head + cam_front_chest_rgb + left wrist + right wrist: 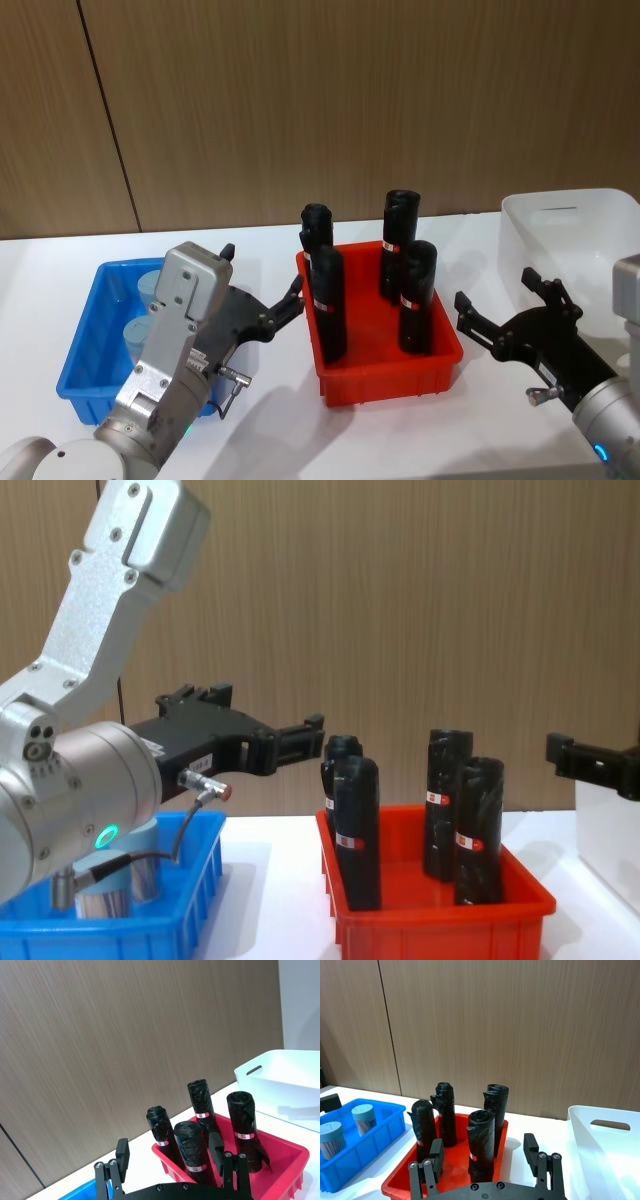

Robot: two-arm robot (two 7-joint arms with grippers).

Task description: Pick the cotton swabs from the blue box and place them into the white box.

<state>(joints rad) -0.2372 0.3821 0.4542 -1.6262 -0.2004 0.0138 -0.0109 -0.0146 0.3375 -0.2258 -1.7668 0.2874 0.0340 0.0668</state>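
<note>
The blue box [88, 345] sits at the left of the table and holds two cotton swabs jars [150, 287] [362, 1117] with pale lids. My left gripper [262, 272] hangs open and empty above the box's right edge, its fingers [121, 1155] spread wide and pointing toward the red bin. The arm hides part of the jars [130, 880] in the chest view. The white box [570, 235] stands at the far right. Just left of it, near the table's front, my right gripper [497, 290] is open with nothing between its fingers [530, 1147].
A red bin [390, 375] stands between the two boxes and holds several upright black rolls [416, 295] with red labels, taller than its walls. A wooden wall closes the back of the table. Bare white table lies in front of the red bin.
</note>
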